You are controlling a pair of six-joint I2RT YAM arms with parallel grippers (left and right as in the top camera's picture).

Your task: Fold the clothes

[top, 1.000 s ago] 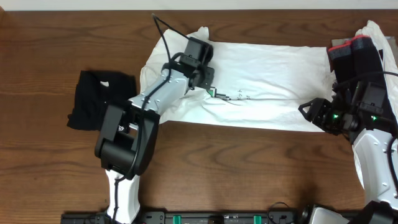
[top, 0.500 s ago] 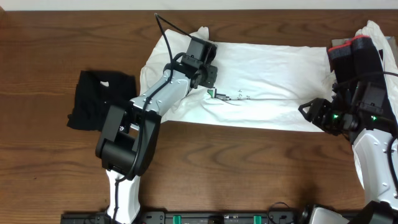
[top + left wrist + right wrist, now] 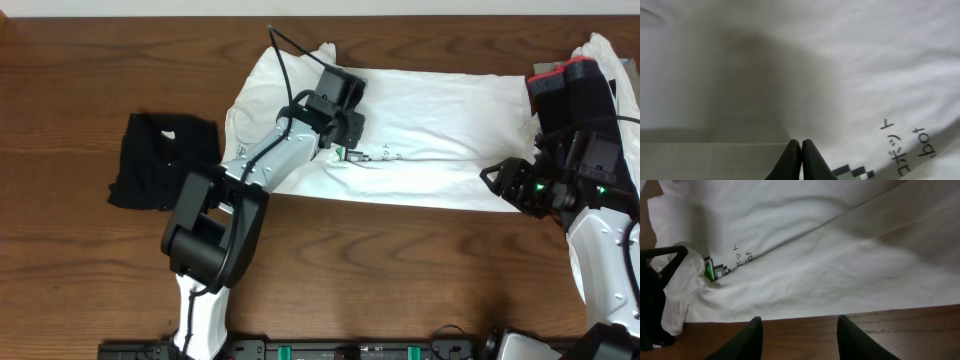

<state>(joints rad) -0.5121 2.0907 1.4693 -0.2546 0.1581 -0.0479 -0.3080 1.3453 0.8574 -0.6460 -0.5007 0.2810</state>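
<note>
As laid on bench (image 3: 80,80): one white T-shirt (image 3: 440,110), long axis left-right; one black garment (image 3: 160,160); left tool (image 3: 801,150) clenched, right tool (image 3: 799,330) released.

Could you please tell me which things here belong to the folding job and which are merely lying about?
Job:
T-shirt, partly folded
black garment, left
white cloth, far right
left gripper, shut
right gripper, open

Lying about:
table, only the support

Left arm (image 3: 262,163): we extend it forward and toward our right, elbow bent. Left gripper (image 3: 801,146): angled downward, fingers pressed together. Right arm (image 3: 603,235): we hold it folded at our right side. Right gripper (image 3: 799,330): low, fingers parted.
</note>
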